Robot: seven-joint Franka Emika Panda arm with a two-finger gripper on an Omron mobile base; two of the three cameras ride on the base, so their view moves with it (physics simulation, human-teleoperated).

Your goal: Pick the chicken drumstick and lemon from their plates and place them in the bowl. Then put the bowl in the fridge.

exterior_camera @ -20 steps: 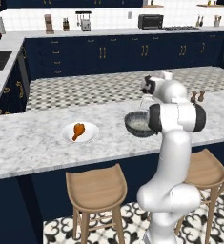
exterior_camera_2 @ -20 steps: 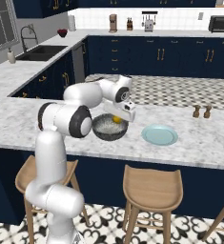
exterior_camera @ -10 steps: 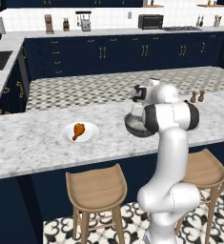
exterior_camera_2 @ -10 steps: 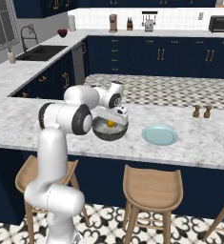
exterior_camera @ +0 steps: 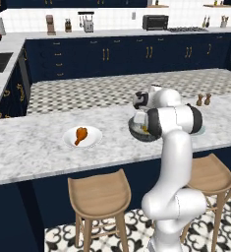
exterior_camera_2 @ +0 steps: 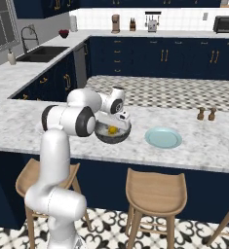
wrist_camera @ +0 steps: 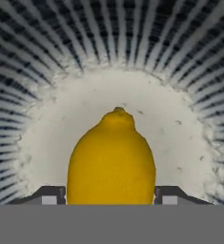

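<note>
Oval yellow lemon (wrist_camera: 111, 159) directly ahead of the hand, filling the gap between the two small dark finger tips (wrist_camera: 49, 194) — one tip at each flank, hard against the fruit or just off it; cannot tell which, so grip or release left unsettled. Beneath the fruit, the pale speckled floor of the round dark grey ribbed bowl (wrist_camera: 32, 57), ribs fanning out all round in the hand view.

From the right base view: same lemon (exterior_camera_2: 113, 130) a small yellow spot inside the bowl (exterior_camera_2: 117, 137), with the two-finger gripper (exterior_camera_2: 117, 123) dipped over the rim from the far side; finger tips themselves too small to read there. Just beside the bowl, away from the arm, a round pale blue-green plate (exterior_camera_2: 163, 137) lying bare on the white marbled counter (exterior_camera_2: 199, 151).

From the left base view: bowl (exterior_camera: 138, 132) half hidden behind the white forearm, a sliver of yellow at its near edge, gripper (exterior_camera: 141, 117) lost against the arm. Seen here and not from the other side — a round white plate (exterior_camera: 90, 141) well apart from the hand, carrying the small orange-brown roasted chicken drumstick (exterior_camera: 80, 135), thick end up, narrow bone end toward the counter edge. Two small brown shakers (exterior_camera: 203, 99) further along the counter, beyond the arm's elbow.
</note>
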